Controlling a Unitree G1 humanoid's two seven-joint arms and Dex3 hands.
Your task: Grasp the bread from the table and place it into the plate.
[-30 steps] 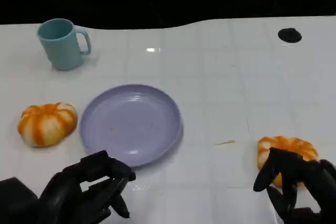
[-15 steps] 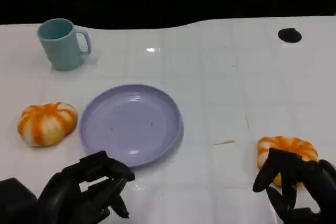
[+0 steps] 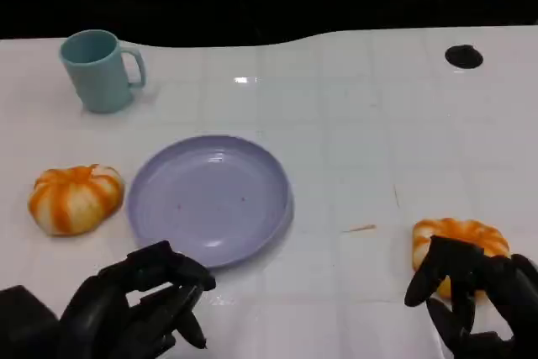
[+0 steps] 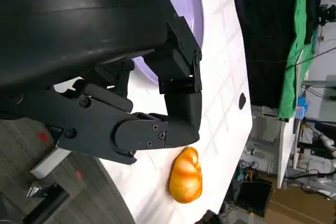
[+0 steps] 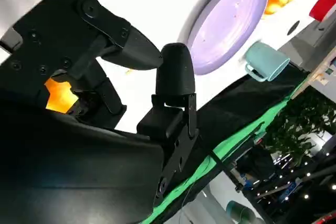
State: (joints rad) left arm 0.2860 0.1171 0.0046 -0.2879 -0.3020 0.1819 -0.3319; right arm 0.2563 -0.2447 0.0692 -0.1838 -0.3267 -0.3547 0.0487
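Observation:
Two orange-and-white striped bread rolls lie on the white table. One bread [image 3: 76,197] is left of the purple plate [image 3: 210,199]. The other bread [image 3: 461,237] lies at the near right, also in the left wrist view [image 4: 186,177]. My right hand [image 3: 475,296] is at that roll's near side, fingers nearly closed above the table; the right wrist view shows the orange roll [image 5: 60,95] behind the gripper, still on the table. My left hand [image 3: 139,304] hovers at the plate's near edge, fingers loosely bent and holding nothing. The plate [image 5: 226,24] has nothing in it.
A teal mug [image 3: 101,69] stands at the far left behind the plate. A small black round mark [image 3: 463,56] sits at the far right of the table. Bare white tabletop lies between the plate and the right roll.

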